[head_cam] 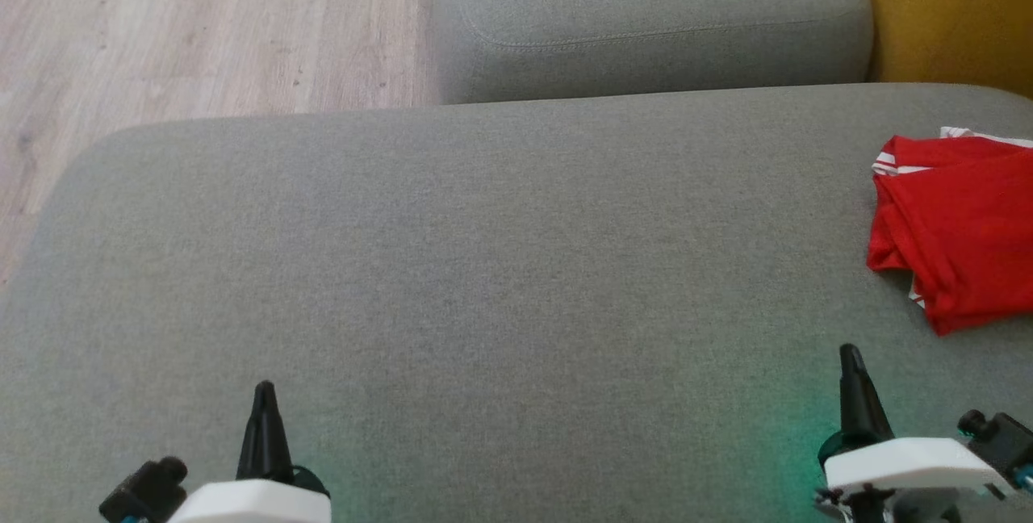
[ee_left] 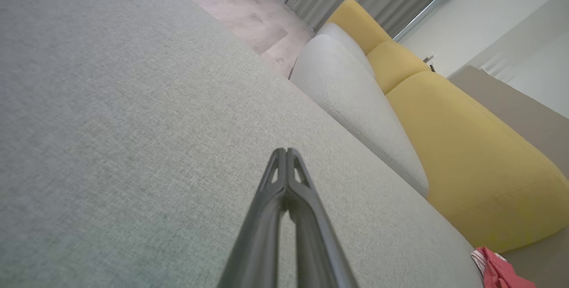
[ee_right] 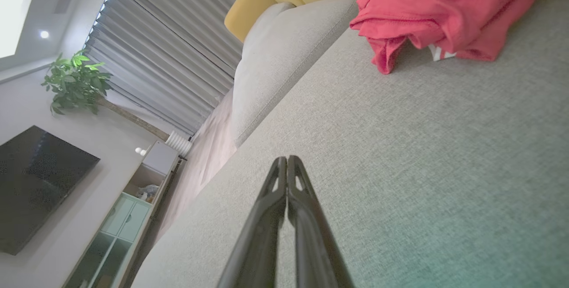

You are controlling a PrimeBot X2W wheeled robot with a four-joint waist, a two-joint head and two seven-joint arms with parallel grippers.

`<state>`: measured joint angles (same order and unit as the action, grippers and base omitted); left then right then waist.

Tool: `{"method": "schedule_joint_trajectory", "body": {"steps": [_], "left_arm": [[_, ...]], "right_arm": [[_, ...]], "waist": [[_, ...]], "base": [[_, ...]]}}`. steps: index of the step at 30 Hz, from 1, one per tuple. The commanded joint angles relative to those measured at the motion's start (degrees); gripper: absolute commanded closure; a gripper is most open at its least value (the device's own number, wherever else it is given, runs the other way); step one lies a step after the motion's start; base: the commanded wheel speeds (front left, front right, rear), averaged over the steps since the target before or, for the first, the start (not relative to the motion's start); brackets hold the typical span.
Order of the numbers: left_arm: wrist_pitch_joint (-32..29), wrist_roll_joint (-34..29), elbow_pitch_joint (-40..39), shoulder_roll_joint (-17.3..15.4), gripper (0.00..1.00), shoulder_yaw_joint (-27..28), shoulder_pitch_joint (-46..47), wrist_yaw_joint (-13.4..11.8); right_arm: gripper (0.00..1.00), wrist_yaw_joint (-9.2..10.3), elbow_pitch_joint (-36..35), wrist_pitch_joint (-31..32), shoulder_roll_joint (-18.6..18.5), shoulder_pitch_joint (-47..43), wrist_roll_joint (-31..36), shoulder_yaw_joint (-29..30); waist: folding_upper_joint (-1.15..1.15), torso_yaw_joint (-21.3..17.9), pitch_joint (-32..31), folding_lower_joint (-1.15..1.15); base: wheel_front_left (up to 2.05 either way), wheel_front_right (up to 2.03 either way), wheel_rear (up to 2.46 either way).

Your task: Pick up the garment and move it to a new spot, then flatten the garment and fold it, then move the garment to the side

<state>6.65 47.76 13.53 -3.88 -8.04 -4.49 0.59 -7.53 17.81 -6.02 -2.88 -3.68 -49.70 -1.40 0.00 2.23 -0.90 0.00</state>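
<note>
Head view: rumpled red garment (head_cam: 956,224) with white striped trim at right edge of frame, partly cut off, lying on broad grey fabric seat cushion (head_cam: 484,265). At lower right, right gripper (head_cam: 847,355), fingers pressed together, empty; cloth up and slightly right of its tips, near. At lower left, left gripper (head_cam: 264,391), likewise closed and empty, well apart from cloth. Heap's long axis roughly up-down the frame. Right arm plainly nearer. Bare cushion between, nothing in the way. Smaller grey cushion (head_cam: 646,14) top centre, yellow upholstery (head_cam: 952,6) upper right, pale wood floor (head_cam: 161,23) upper left.
</note>
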Motion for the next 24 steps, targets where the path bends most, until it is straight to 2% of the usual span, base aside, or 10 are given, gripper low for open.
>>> {"method": "schedule_joint_trajectory", "body": {"steps": [1,24], "left_arm": [[-0.3,1.9,-1.4,-0.8,1.0,1.7,3.3,0.7],[-3.8,17.1,-0.8,-0.9,1.0,5.1,5.7,2.8]], "right_arm": [[1.0,0.02,-2.2,0.4,-1.1,3.5,-1.9,-0.1],[1.0,0.03,-2.8,3.9,-1.2,5.6,-16.2,1.9]], "waist": [[0.0,-0.1,0.0,0.0],[0.0,-0.8,0.4,0.0]], "base": [[0.0,0.0,0.0],[0.0,0.0,0.0]]}}
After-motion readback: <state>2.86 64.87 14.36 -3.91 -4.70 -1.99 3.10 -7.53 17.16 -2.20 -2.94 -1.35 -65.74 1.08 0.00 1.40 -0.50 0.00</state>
